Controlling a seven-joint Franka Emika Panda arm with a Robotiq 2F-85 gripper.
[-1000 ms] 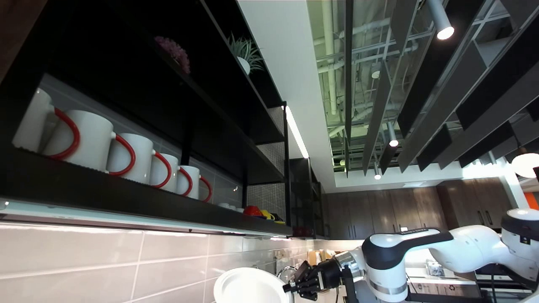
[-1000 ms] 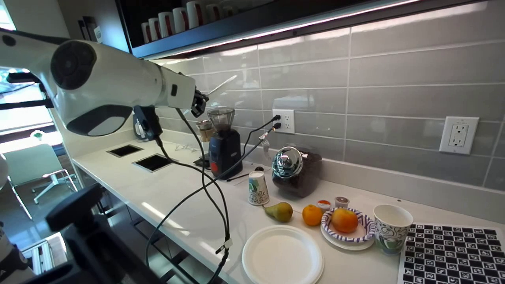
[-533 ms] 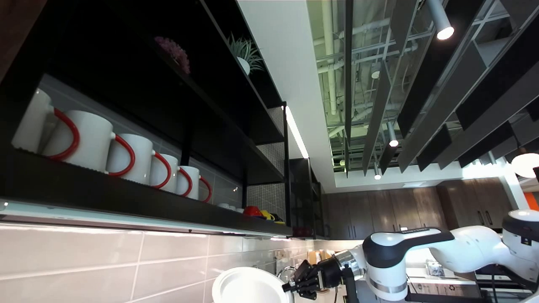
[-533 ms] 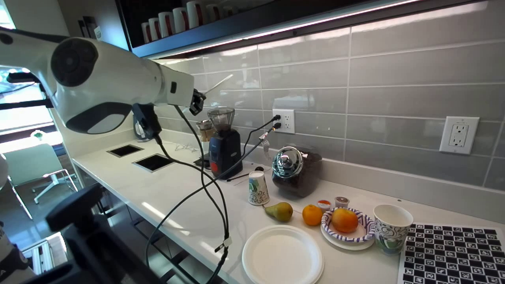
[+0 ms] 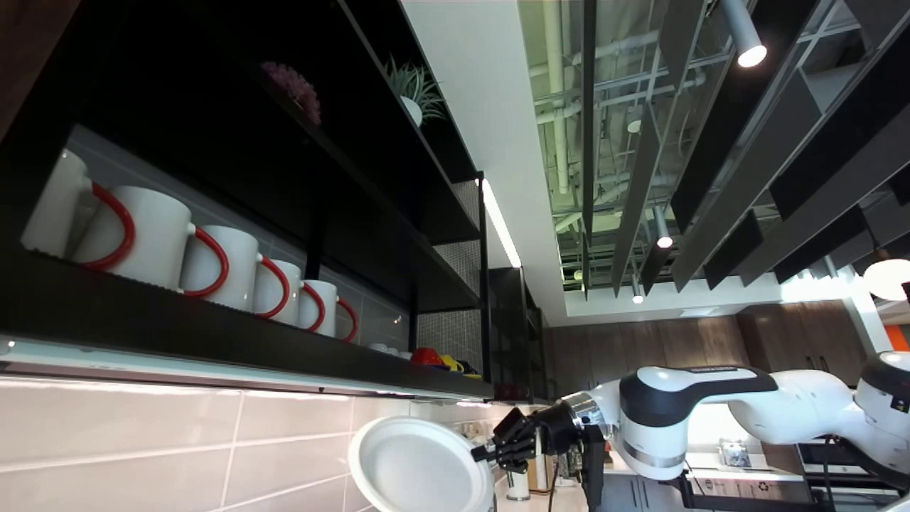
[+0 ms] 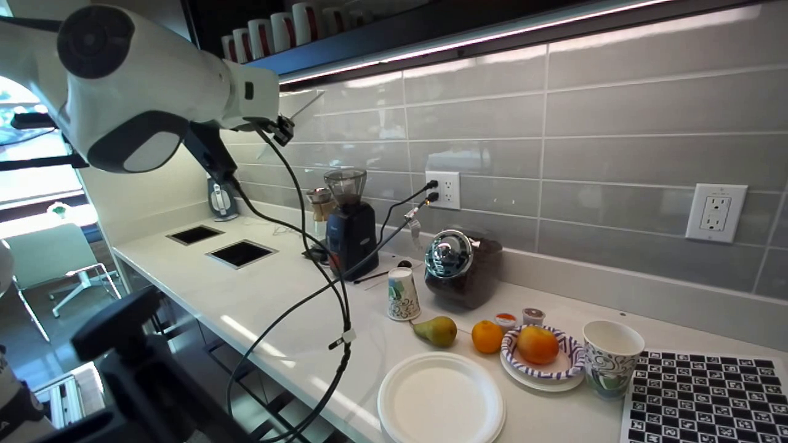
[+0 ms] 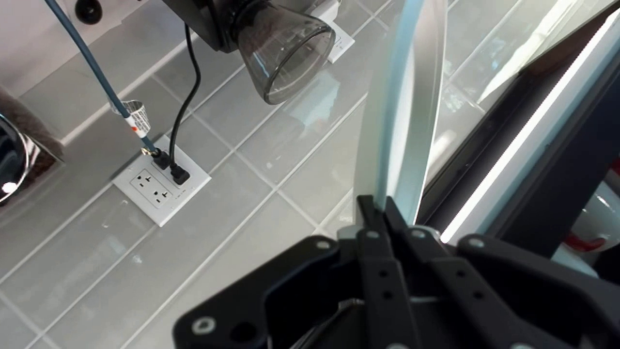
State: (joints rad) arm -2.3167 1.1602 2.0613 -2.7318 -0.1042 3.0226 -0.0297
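Wrist view | claw: narrow, pinching white plate | tiled wall: behind

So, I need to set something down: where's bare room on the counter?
Widest: counter between the black insets and pear, though cables hang across it in an exterior view. Smaller: between the bare plate, patterned bowl and checkered board. Crowded: from the orange to the open cup.

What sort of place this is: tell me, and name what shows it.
Likely an office kitchen: a coffee grinder on the counter, red-handled white mugs on a shelf, and wall cabinets.
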